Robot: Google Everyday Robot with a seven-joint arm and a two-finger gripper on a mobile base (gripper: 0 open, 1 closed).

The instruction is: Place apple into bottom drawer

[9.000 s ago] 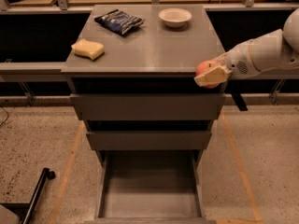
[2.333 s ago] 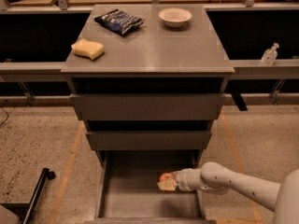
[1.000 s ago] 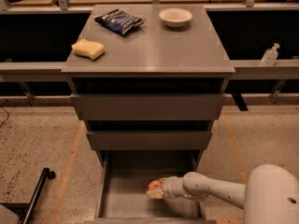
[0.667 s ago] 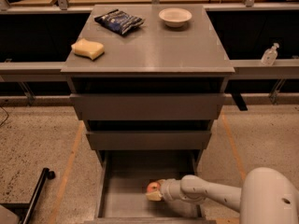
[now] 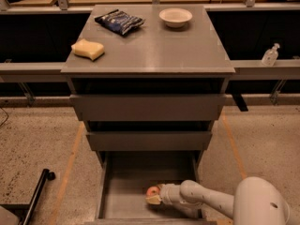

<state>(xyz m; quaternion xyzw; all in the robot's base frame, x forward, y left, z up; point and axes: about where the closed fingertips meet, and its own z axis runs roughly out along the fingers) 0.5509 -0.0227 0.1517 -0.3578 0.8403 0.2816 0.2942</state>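
Note:
The bottom drawer (image 5: 126, 172) of the grey cabinet is pulled out, a wide shallow grey tray. The apple (image 5: 152, 191), small and red with a yellowish blush, is low inside the drawer near its front middle, at or just above the floor. My gripper (image 5: 153, 197) reaches in from the right on a white arm and is opening around the apple, with pale fingertips (image 5: 153, 201) showing below it. The two upper drawers are closed.
On the cabinet top lie a pale yellow sponge (image 5: 87, 49), a dark blue snack bag (image 5: 119, 21) and a white bowl (image 5: 176, 17). A clear bottle (image 5: 270, 55) stands on the ledge at right. A black bar (image 5: 37, 197) lies on the floor at left.
My gripper carried the apple from the cabinet top's right edge down into the bottom drawer, then leftward and lower. Since a moment ago it has barely moved.

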